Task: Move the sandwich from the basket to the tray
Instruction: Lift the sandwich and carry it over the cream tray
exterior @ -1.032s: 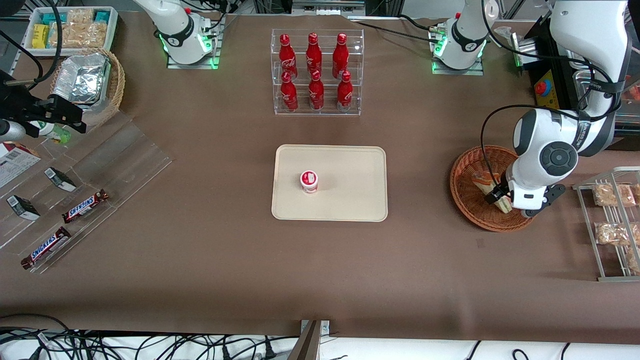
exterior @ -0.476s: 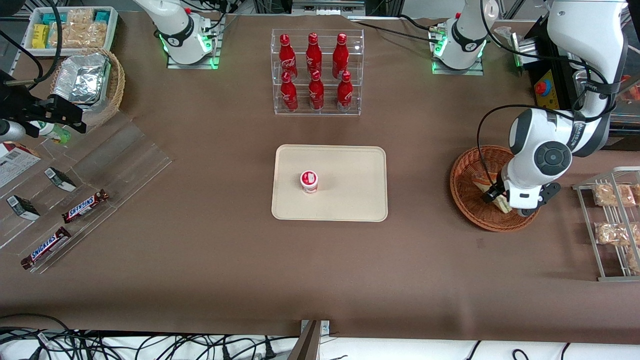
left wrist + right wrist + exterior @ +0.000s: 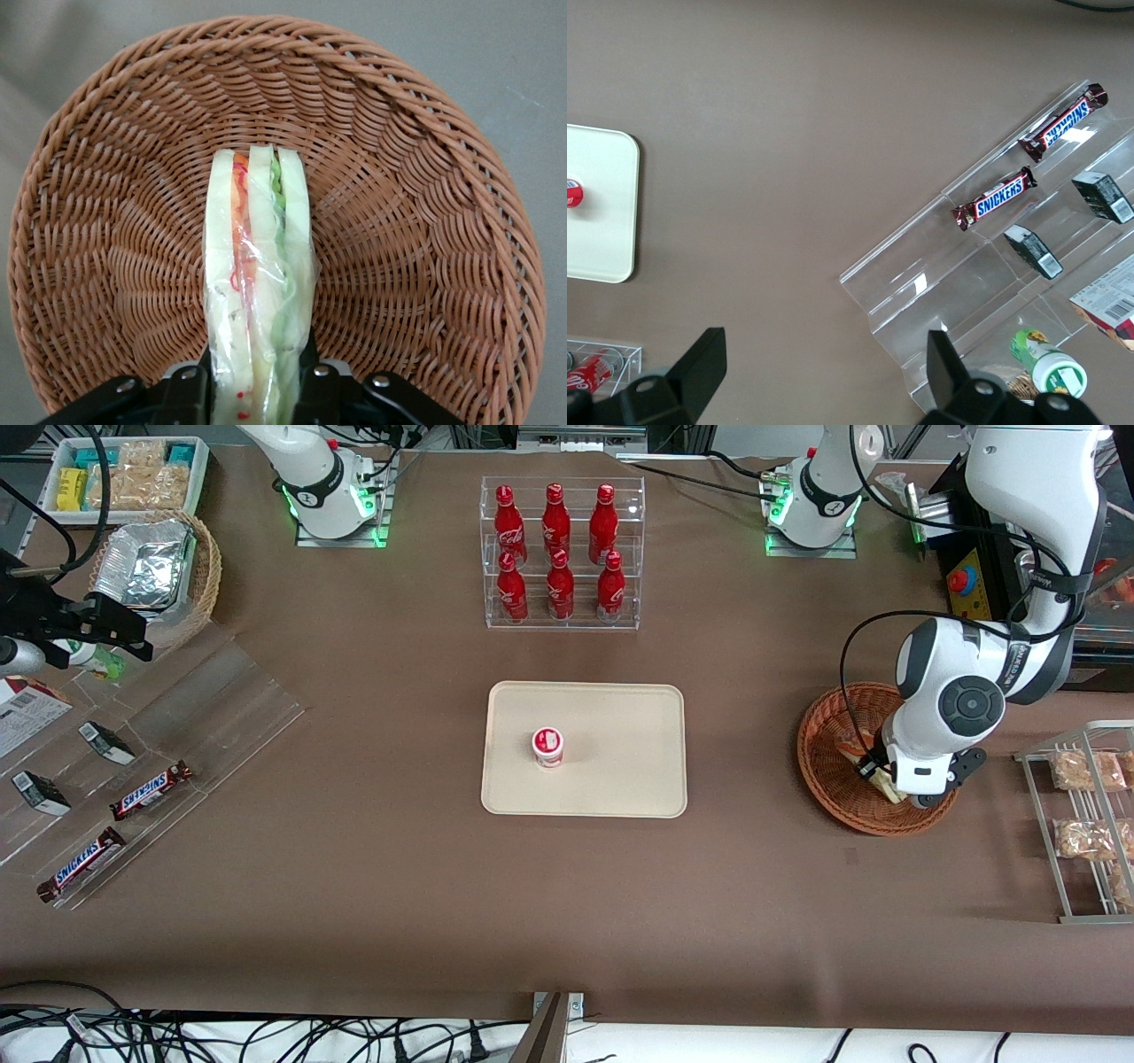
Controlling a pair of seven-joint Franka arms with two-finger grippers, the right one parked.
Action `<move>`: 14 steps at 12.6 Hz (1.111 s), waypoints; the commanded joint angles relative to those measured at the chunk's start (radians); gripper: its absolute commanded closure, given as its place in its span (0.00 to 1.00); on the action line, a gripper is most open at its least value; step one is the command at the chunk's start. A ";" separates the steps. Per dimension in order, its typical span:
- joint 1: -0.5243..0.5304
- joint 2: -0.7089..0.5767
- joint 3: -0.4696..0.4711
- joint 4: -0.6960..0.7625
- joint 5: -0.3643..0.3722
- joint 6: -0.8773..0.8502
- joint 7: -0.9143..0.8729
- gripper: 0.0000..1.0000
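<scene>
Half the job remains at best: the sandwich (image 3: 259, 292) is still inside the basket (image 3: 824, 793), pinched edge-on between the jaws of the gripper (image 3: 257, 390), while the tray (image 3: 620, 779) holds only a small red-lidded cup (image 3: 547, 746). The left wrist view shows the fingers (image 3: 190, 390) pressing on the wrap, whereas the front view mostly hides that grasp under the arm but shows the tray well apart from the basket.
</scene>
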 commanded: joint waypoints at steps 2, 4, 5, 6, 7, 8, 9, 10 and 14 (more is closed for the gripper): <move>0.001 -0.046 -0.006 0.078 0.024 -0.158 0.128 0.68; 0.004 -0.053 -0.054 0.167 0.007 -0.305 0.222 0.69; 0.004 -0.053 -0.097 0.213 0.000 -0.359 0.229 0.69; 0.005 -0.053 -0.142 0.273 -0.023 -0.413 0.232 0.69; 0.005 -0.053 -0.183 0.322 -0.032 -0.459 0.261 0.69; 0.005 -0.053 -0.231 0.357 -0.063 -0.475 0.302 0.69; 0.002 -0.053 -0.258 0.376 -0.101 -0.475 0.308 0.68; -0.005 -0.047 -0.295 0.378 -0.115 -0.466 0.308 0.68; -0.111 0.024 -0.394 0.376 -0.106 -0.328 0.279 0.68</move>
